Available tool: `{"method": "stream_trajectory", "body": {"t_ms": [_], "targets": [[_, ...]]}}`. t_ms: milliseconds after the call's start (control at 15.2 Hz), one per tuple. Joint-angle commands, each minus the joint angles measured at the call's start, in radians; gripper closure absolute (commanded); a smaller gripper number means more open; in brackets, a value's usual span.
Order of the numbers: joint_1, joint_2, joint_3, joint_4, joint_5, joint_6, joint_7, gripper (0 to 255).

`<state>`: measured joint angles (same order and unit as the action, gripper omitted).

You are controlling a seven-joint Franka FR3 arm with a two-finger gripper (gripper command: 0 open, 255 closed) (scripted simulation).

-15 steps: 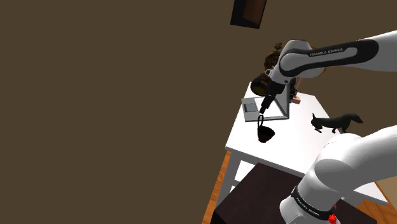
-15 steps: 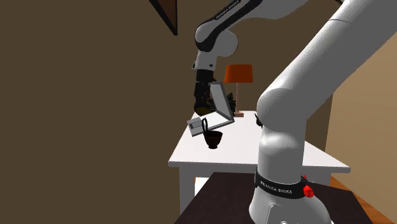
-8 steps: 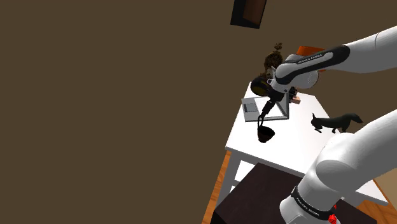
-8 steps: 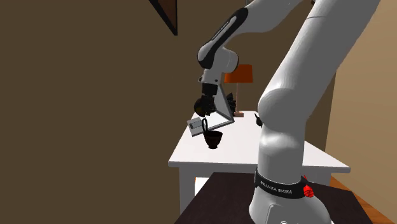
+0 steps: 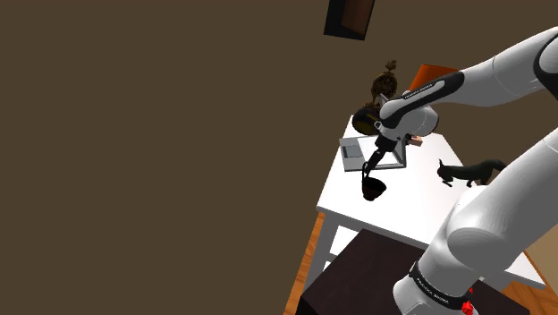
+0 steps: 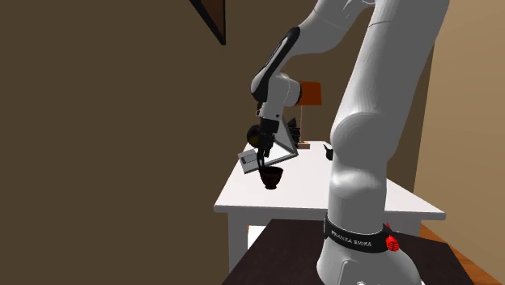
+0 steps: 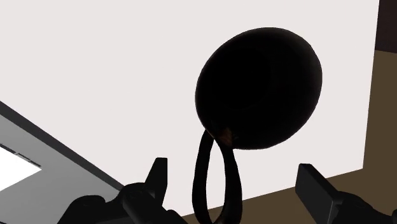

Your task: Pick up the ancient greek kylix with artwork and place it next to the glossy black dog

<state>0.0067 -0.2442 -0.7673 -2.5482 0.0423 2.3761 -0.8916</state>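
The dark, nearly black cup sits on the white table, close to the table edge nearest the brown wall. The black gripper hangs just above it, at about twelve o'clock from the cup in the shoulder view. Its fingers are spread wide. The cup's thin loop handle reaches up between them, and neither finger touches it, so nothing is held. A grey laptop stands open just beyond the cup, at roughly eleven o'clock. The black dog stands well apart from the cup at about three o'clock, on the same table. An orange lamp stands behind the laptop.
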Motion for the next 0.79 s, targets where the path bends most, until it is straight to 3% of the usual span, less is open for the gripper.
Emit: {"method": "stream_trajectory", "body": {"t_ms": [0, 594, 660, 726], "targets": [[0.018, 0.033, -0.013, -0.007, 0.032, 0.034, -0.023, 0], [0.022, 0.041, -0.016, -0.009, 0.041, 0.042, -0.029, 0], [0.022, 0.041, -0.016, -0.009, 0.041, 0.042, -0.029, 255], [0.022, 0.041, -0.016, -0.009, 0.041, 0.042, -0.029, 255]]}}
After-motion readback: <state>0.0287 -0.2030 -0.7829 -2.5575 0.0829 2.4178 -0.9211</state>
